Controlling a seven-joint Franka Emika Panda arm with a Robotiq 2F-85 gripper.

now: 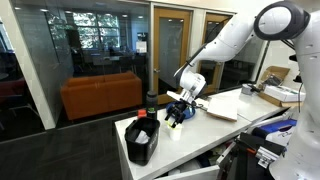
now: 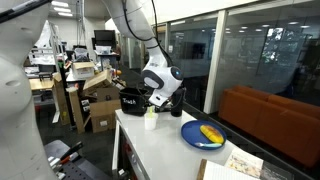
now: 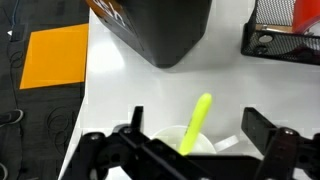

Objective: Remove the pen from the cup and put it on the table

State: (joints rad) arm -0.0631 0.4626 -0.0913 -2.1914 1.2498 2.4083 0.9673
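Note:
A yellow-green pen [image 3: 196, 122] stands tilted in the small white cup [image 3: 170, 140] on the white table [image 3: 110, 90]. In the wrist view my gripper [image 3: 195, 128] is open, with one black finger on each side of the pen and cup, touching neither. In both exterior views the gripper [image 1: 178, 108] [image 2: 160, 103] hangs just above the cup [image 1: 175, 121] [image 2: 151, 121] near the table's end.
A tall black cylinder [image 3: 160, 30] [image 1: 152, 100] stands just beyond the cup. A black mesh bin [image 3: 285, 38] [image 1: 142, 140] holding something red-orange sits beside it. A blue plate [image 2: 203, 135] with yellow items lies further along the table [image 2: 160, 150]. An orange sofa [image 1: 100, 95] stands behind glass.

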